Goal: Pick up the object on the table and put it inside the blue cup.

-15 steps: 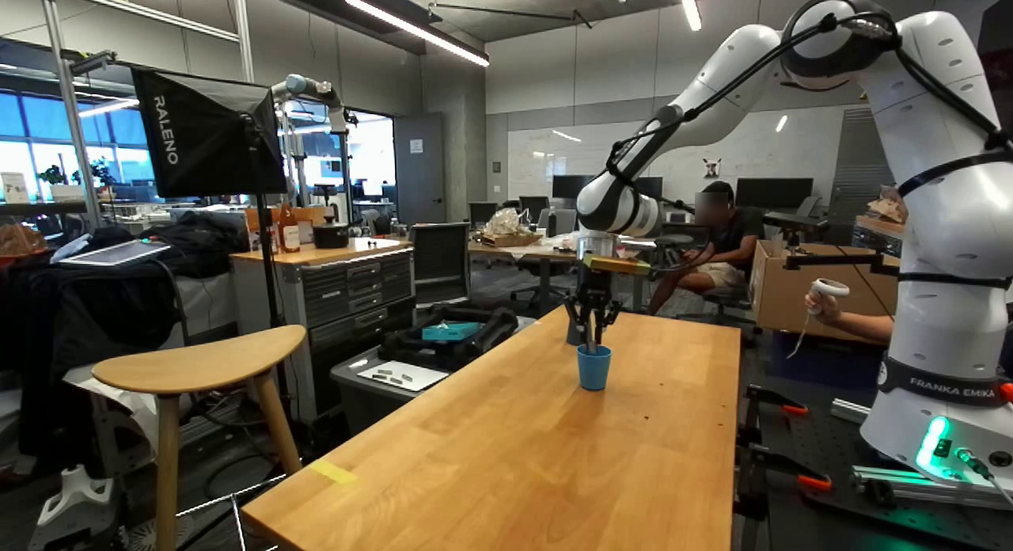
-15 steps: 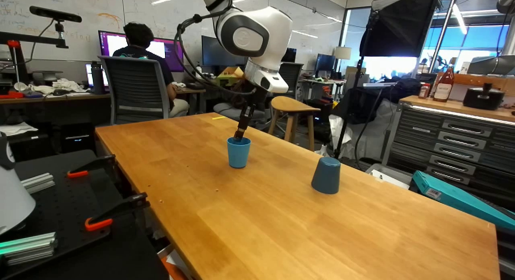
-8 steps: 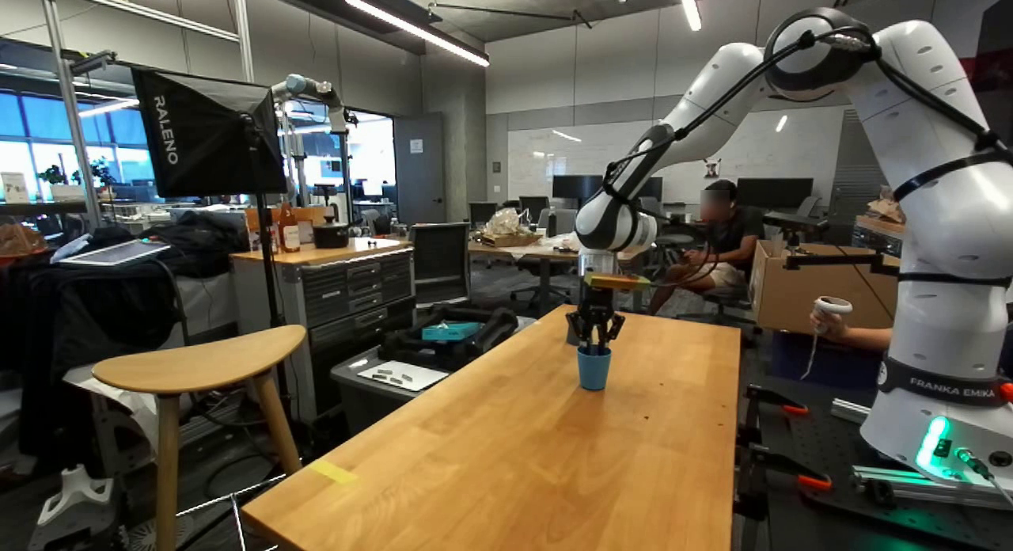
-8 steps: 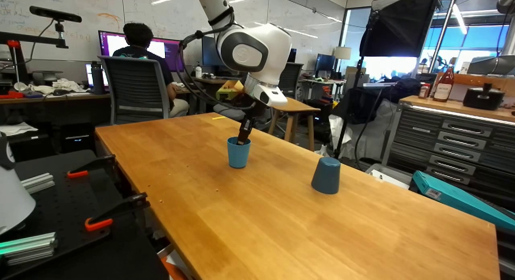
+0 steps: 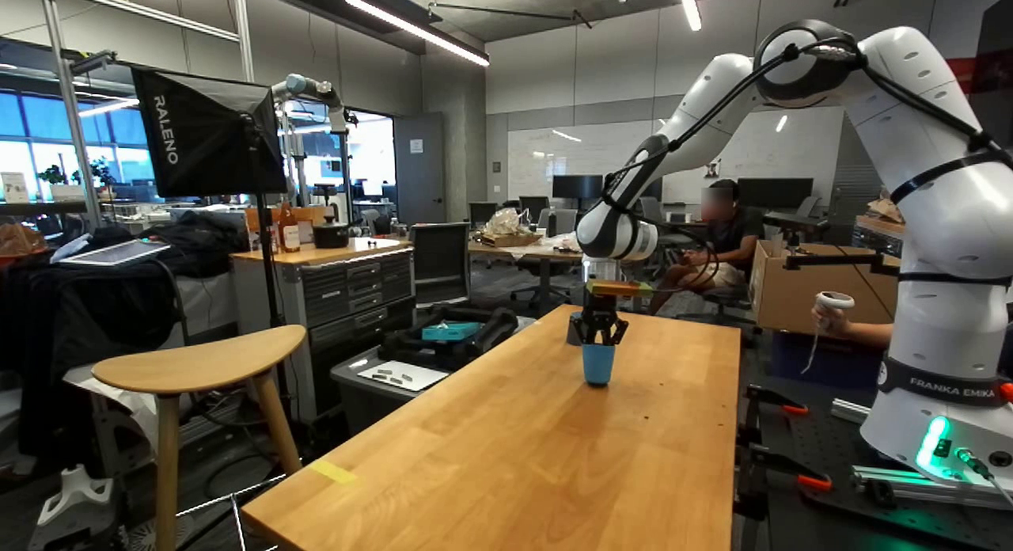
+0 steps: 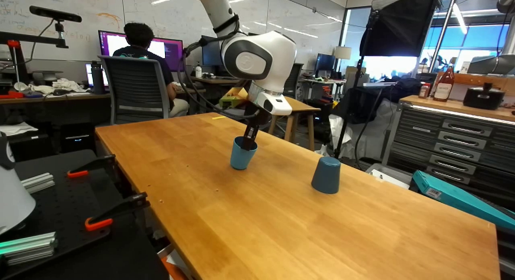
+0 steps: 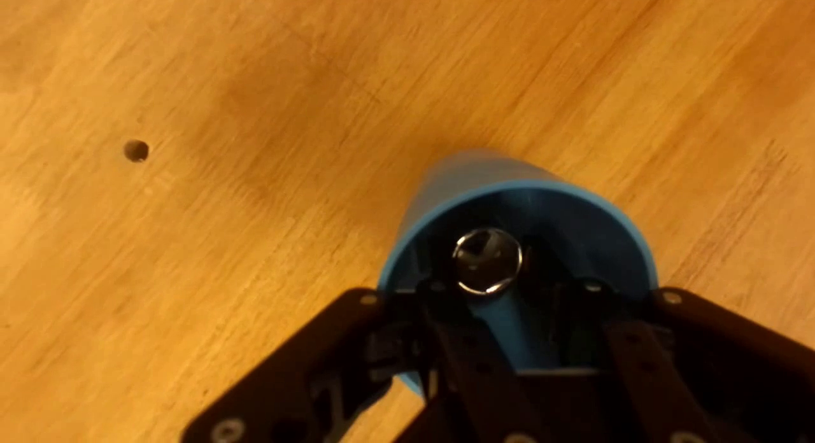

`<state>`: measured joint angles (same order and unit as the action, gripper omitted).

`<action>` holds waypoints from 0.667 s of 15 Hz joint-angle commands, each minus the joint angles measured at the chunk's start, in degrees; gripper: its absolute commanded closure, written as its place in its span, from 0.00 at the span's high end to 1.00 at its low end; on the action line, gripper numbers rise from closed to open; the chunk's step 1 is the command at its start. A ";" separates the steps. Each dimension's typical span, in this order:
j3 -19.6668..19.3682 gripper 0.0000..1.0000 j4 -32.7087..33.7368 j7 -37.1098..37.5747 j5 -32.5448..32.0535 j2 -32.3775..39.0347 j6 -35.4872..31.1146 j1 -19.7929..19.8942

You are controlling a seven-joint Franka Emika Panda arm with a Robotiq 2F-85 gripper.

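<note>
Robot arm (image 5: 922,123), white with dark joints: one.
Gripper (image 6: 249,145), black: one. Its fingers (image 7: 455,331) reach down through the open mouth of the blue cup (image 6: 240,159). In the wrist view they stand to either side of the object (image 7: 488,260); whether they pinch it or merely flank it, the pictures do not tell.

Cups on the wooden table (image 6: 289,223): two.
Item one, the blue cup: mouth upward, leaning rather than upright in an exterior view, its base at the tabletop. Contents: the gripper's fingertips and one object, dark and shiny, with a round end and a bright rim, lying inside the cup's mouth as seen from the wrist.
Item two, a darker blue cup (image 6: 326,176): upside down, well apart from item one; interior hidden.

Other containers: one grey bin (image 5: 348,385) beside the table, with a white sheet (image 5: 427,379) on top bearing several small grey pieces, too small to count surely; one cardboard box (image 5: 831,290), brown, behind the table's far corner in an exterior view.

Sundries: clamps (image 6: 98,224) with orange ends, two; wooden stool (image 5: 202,361), one; softbox lamp (image 5: 210,135), black, lettered RALENO, one.
</note>
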<state>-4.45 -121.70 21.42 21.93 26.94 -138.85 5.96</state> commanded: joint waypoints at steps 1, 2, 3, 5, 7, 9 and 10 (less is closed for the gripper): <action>-0.46 0.56 0.98 0.83 -0.03 0.50 0.30 -0.31; -0.40 0.58 0.63 0.73 -0.11 -0.36 0.71 -0.36; -0.40 0.64 0.36 0.66 -0.32 -1.34 1.11 -0.47; -0.26 0.69 -0.46 0.24 -0.38 -3.55 1.76 -0.49; -0.19 0.27 -1.38 -0.21 -0.69 -6.05 2.33 -0.68; -0.18 0.32 -1.65 -0.86 -0.84 -8.45 3.62 -0.54; -0.15 0.26 -1.75 -1.18 -0.73 -9.66 4.34 -0.42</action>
<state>-4.40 -121.85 21.23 21.58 22.38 -137.32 5.54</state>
